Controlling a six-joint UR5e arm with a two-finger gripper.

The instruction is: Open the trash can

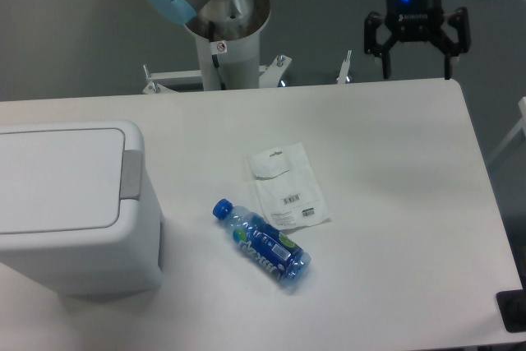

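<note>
The trash can [74,203] is a large boxy white bin at the left edge of the table, its flat lid [57,178] down and a grey push strip [131,173] along the lid's right side. My gripper [417,62] hangs above the table's far right edge, well away from the bin. Its black fingers [385,47] stand spread wide and open with nothing between them.
A clear plastic bottle [263,244] with a blue cap and blue label lies on its side mid-table. A flat white plastic packet [288,187] lies just behind it. The arm's base column [222,39] rises behind the table's far edge. A dark object [514,311] sits at the right front corner.
</note>
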